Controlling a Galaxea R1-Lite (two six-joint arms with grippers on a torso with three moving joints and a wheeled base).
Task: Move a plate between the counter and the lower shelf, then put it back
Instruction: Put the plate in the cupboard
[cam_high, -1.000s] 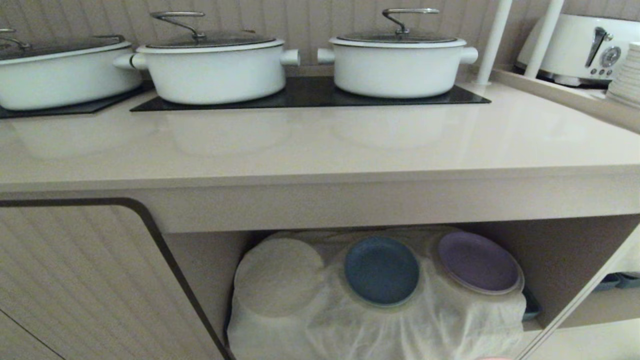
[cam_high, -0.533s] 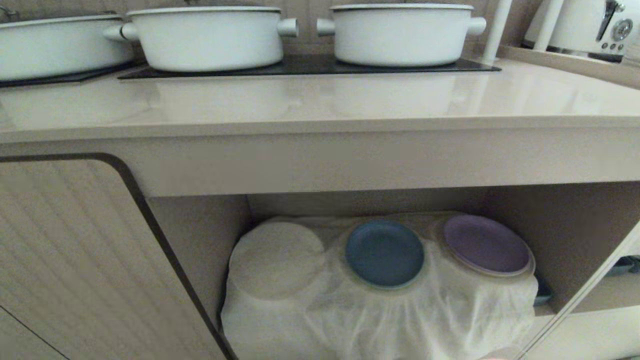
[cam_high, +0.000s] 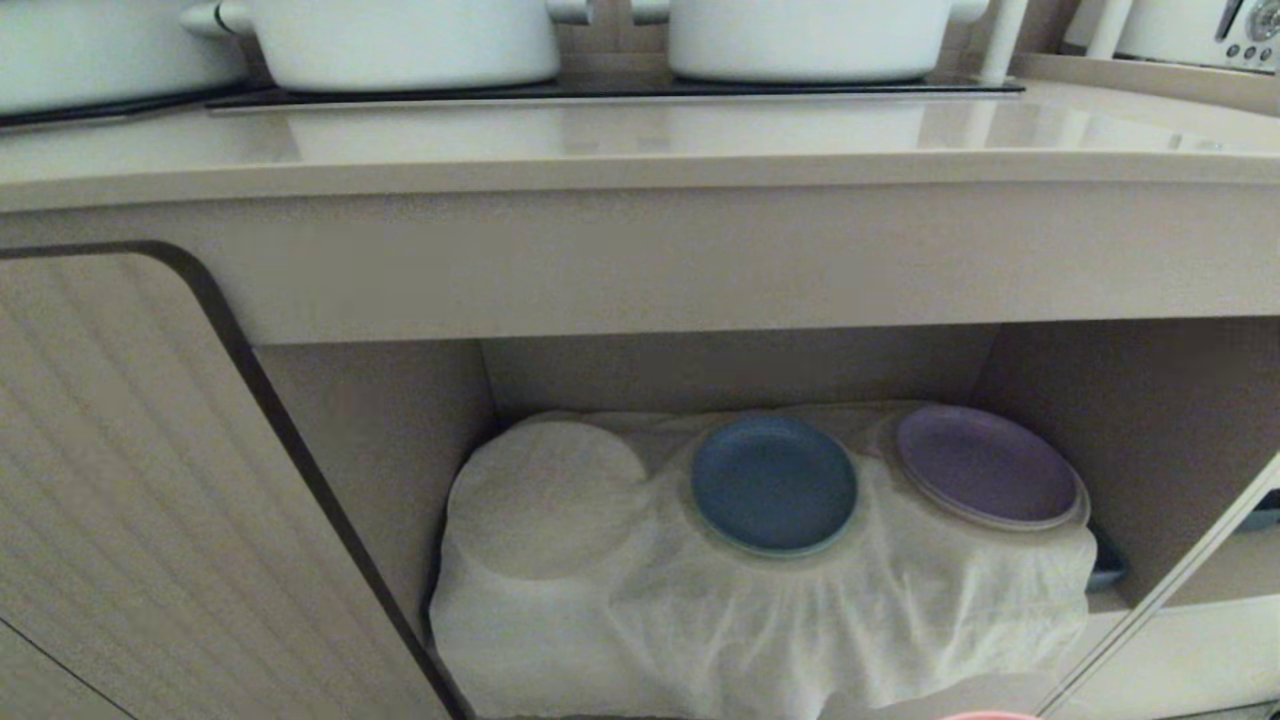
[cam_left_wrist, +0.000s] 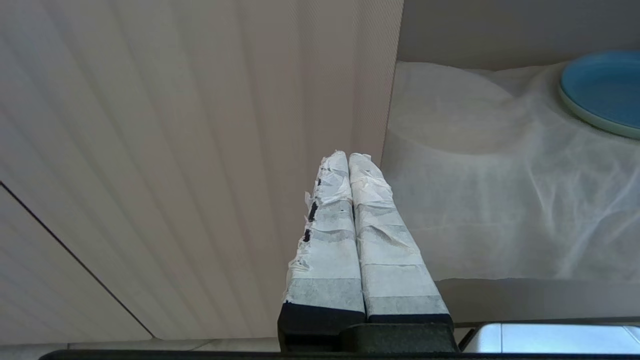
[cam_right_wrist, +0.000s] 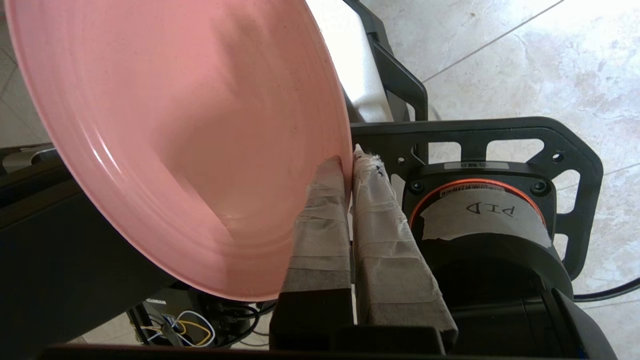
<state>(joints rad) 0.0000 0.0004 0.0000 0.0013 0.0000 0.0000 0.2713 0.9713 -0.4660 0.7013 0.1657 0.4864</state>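
The surface (cam_high: 640, 150), a long beige worktop with a thick front edge, is seen across the top of the head view. Black hob panels (cam_high: 600, 90) are set at its far side, with white pots (cam_high: 400, 40) stood on them. A ribbed cabinet door (cam_high: 130, 480) is seen below the surface at the left. The lower shelf (cam_high: 1050, 430) is seen to the right of the door, a beige recess with plain walls. A white cloth (cam_high: 760, 620) is draped over round mounds inside it. The left mound is left bare. A blue plate (cam_high: 773, 484) is laid on the middle mound, and a purple plate (cam_high: 985, 466) on the right mound, just beside the blue one.

The pink plate (cam_right_wrist: 190, 135) is held on edge, tilted, in the right gripper (cam_right_wrist: 350, 162), low and near the robot, over the tiled floor (cam_right_wrist: 525, 65) and the black base frame (cam_right_wrist: 475, 135). The rim is pinched between the taped fingers (cam_right_wrist: 380, 225), which are nearly closed on it. Only a sliver of pink is caught at the bottom edge of the head view, right of centre. The plate is neither on the surface nor on the lower shelf.

The left gripper (cam_left_wrist: 349, 156) is held in front of the door edge, near the left mound, with its taped fingers pressed together on nothing.
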